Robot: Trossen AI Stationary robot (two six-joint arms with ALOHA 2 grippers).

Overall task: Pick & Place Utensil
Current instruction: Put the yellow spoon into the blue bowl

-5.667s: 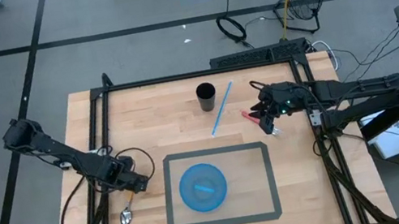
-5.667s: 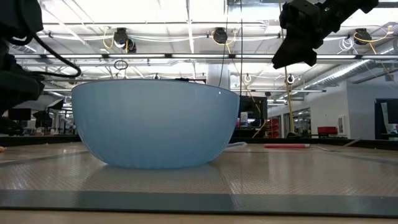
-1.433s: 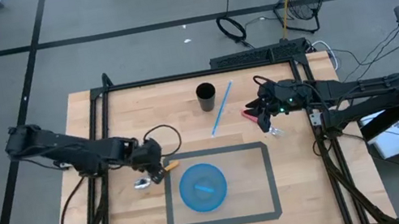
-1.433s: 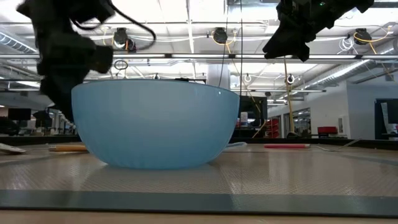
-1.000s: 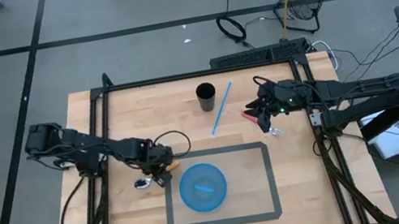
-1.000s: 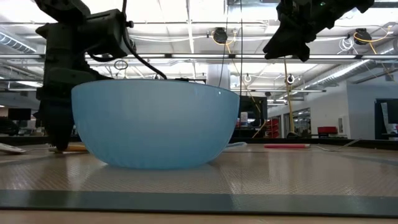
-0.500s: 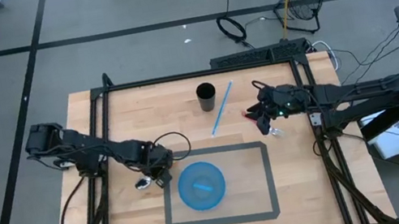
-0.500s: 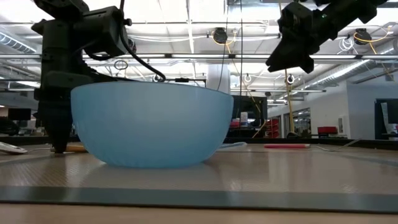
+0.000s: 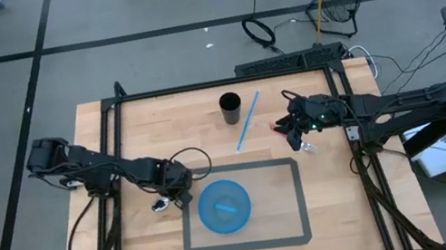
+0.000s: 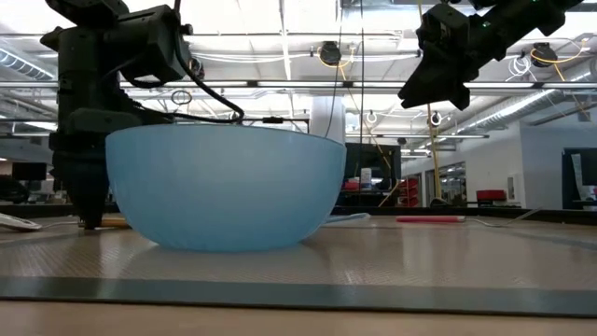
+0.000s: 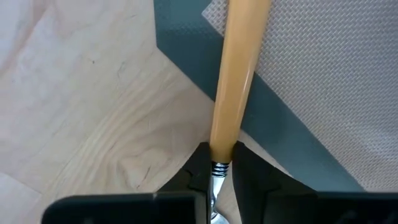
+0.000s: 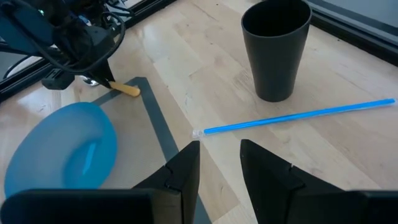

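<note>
A spoon with a pale wooden handle (image 11: 239, 68) and a metal bowl (image 9: 160, 205) lies on the table by the far left corner of the grey mat (image 9: 282, 170). My left gripper (image 9: 178, 193) stands over it, shut on it. A blue bowl (image 9: 224, 208) sits on the mat just right of that gripper. My right gripper (image 9: 298, 139) hangs above the table at the right, open, nothing between its fingers (image 12: 186, 168). My left gripper pinches the spoon between its two fingers (image 11: 200, 167) where the wooden handle meets the metal neck (image 11: 221, 155). The fingers come from above, pointing down, and lie across the spoon. The spoon lies flat, its handle reaching over the mat's dark tape border.
A black cup (image 9: 230, 106) stands at the far middle, with a blue straw (image 9: 248, 120) lying beside it. A short red thing (image 9: 280, 126) lies on the wood near my right gripper. A black frame (image 9: 198, 86) rims the table.
My left gripper has moved to the mat's far left corner and has taken hold of the spoon, which still lies on the table. The blue bowl and the mat have shifted a little toward the table's left edge.
</note>
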